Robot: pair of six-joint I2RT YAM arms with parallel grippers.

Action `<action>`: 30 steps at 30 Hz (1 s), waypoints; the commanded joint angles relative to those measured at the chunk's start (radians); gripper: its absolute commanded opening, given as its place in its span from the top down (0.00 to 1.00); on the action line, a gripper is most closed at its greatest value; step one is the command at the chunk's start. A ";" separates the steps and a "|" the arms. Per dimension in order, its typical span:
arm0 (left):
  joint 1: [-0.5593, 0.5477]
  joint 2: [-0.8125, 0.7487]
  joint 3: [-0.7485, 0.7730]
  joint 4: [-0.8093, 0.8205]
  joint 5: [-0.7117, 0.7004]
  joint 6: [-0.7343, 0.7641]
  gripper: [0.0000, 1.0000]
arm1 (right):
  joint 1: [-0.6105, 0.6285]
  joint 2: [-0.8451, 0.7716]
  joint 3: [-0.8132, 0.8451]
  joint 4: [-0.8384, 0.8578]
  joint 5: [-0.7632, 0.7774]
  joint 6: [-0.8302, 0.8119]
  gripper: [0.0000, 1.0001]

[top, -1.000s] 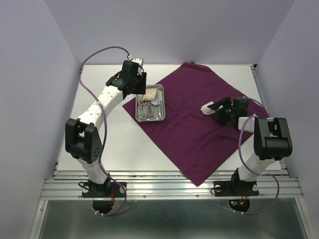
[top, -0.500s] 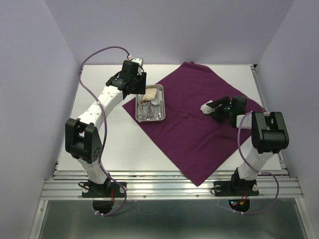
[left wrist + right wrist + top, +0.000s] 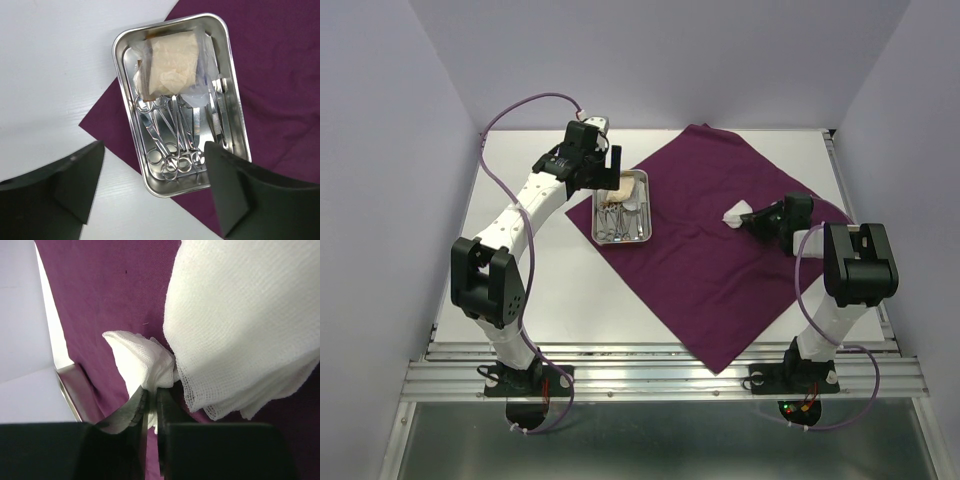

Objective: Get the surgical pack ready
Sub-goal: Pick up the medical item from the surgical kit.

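The plum-purple cloth [image 3: 710,260] lies flat as a diamond across the middle and right of the white table [image 3: 500,290], matte and lightly creased. On its left corner, partly over bare table, sits the shiny rectangular steel tray [image 3: 119,75] with rounded corners. Inside the tray lie ring-handled steel scissors and forceps [image 3: 170,135] side by side. At the far end of the tray is what seems to be a clear packet [image 3: 172,65] holding something tan and folded.

The left arm stretches far across the table, wrist turned down. The left gripper [image 3: 155,150] hangs above the tray with its jaws spread wide and nothing in them.

The right arm is folded low, forearm pointing left over the right part of the cloth. The right gripper [image 3: 151,405] is pinched tight on a corner of soft, open-weave white gauze [image 3: 240,325].
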 commanded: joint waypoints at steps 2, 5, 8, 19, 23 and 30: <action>-0.006 -0.016 0.018 0.037 0.058 0.001 0.01 | 0.008 -0.002 0.050 0.008 0.004 -0.026 0.98; -0.003 -0.019 0.007 0.063 0.116 -0.004 0.01 | 0.008 -0.010 0.067 0.012 -0.032 -0.048 0.99; 0.013 -0.030 -0.013 0.112 0.223 -0.024 0.01 | 0.018 -0.008 0.067 0.116 -0.146 -0.052 0.99; 0.060 -0.027 -0.140 0.327 0.723 -0.139 0.01 | 0.185 0.018 0.251 0.144 -0.439 -0.152 0.99; 0.092 -0.030 -0.203 0.405 0.838 -0.186 0.01 | 0.237 0.059 0.326 0.141 -0.509 -0.160 0.99; 0.143 -0.036 -0.329 0.597 1.018 -0.307 0.01 | 0.341 0.145 0.458 0.132 -0.601 -0.175 0.99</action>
